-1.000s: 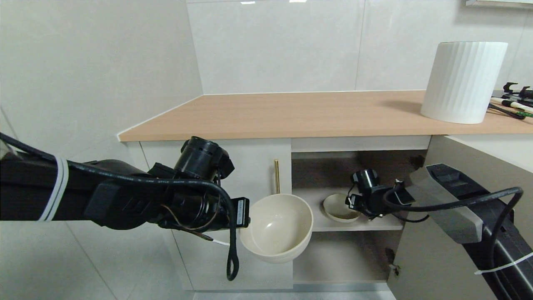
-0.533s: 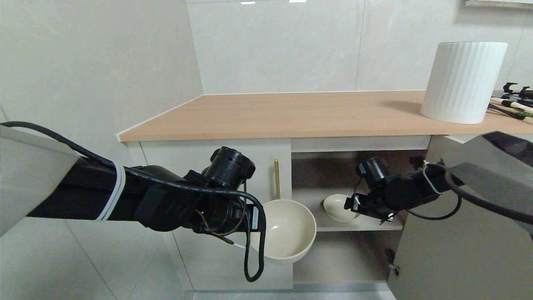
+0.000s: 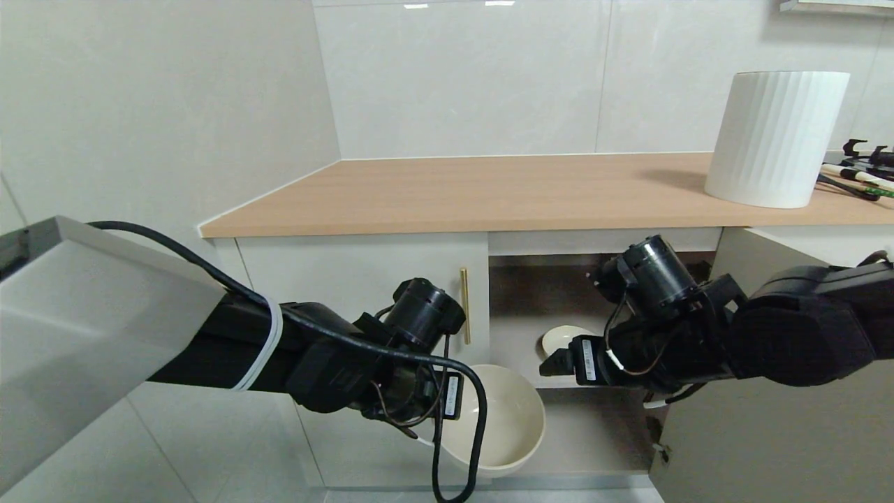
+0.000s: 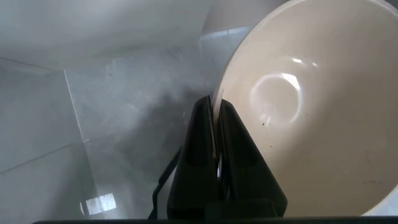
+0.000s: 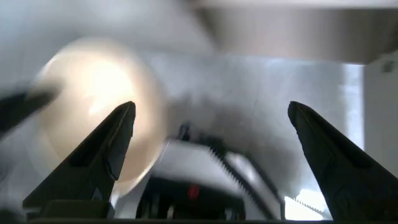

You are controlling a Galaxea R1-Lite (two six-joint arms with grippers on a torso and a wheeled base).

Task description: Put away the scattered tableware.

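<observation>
- Cream bowls: two, a large bowl (image 3: 499,419) and a small bowl (image 3: 559,340).
- White ribbed container (image 3: 775,136): one, on the counter (image 3: 489,192).
- Brass door handle (image 3: 464,304): one.
- Grippers: two, the left gripper (image 4: 216,118) and the right gripper (image 5: 211,109).
- Pens (image 3: 859,175) at the counter's right edge: several, exact number not determinable.

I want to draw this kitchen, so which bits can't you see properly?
Small bowl on the cupboard shelf, head view: partly hidden by the right pincer.
Big bowl, head view: left pincer and a cable cover some rim.
Right wrist view: blurred, so the pale round shape is unclear.
Thin things at the counter end, head view: tiny, cut by the edge.
</observation>
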